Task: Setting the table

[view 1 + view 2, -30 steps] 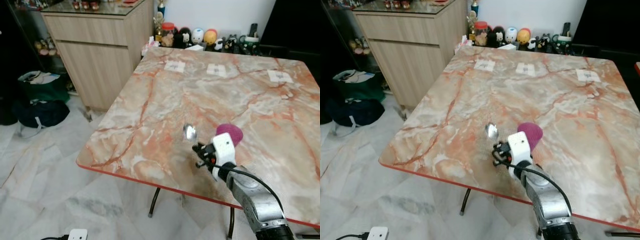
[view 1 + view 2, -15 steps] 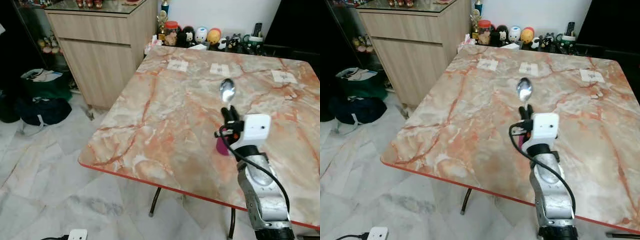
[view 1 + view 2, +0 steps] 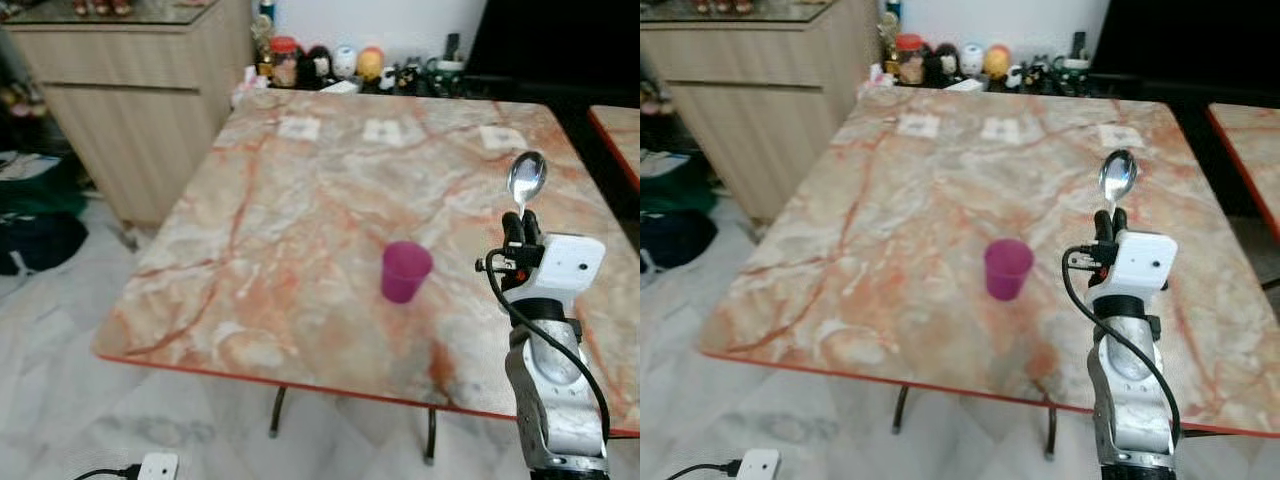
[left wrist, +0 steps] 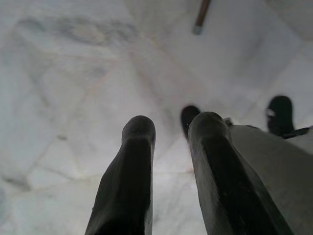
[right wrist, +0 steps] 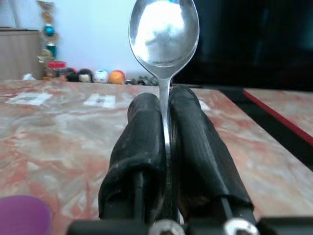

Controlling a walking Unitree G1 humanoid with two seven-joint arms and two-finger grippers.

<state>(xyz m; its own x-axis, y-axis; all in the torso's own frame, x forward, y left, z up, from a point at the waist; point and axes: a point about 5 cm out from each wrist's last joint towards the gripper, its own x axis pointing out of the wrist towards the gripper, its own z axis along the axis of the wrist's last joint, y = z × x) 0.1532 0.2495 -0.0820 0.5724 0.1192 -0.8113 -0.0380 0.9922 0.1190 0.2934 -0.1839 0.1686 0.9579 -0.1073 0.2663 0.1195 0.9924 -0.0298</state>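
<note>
Above the tabletop [image 3: 300,200], right gripper [image 3: 522,228] fingers clamp the spoon [image 3: 525,180] upright, presumably for carrying to the right, away from the purple cup [image 3: 405,271]; left gripper [image 4: 171,161] hangs idle over the floor, fingers apart

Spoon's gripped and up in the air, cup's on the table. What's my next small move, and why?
Probably keep the right gripper raised and move it further right, toward the other table. The spoon is pinched upright, bowl up, above the table, and is already moving away from the cup.

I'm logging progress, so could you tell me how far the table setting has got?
Done: a purple cup stands on the marble table. In hand: the right gripper holds a spoon upright above the table. Left: laying the spoon down; no other tableware is laid.
</note>
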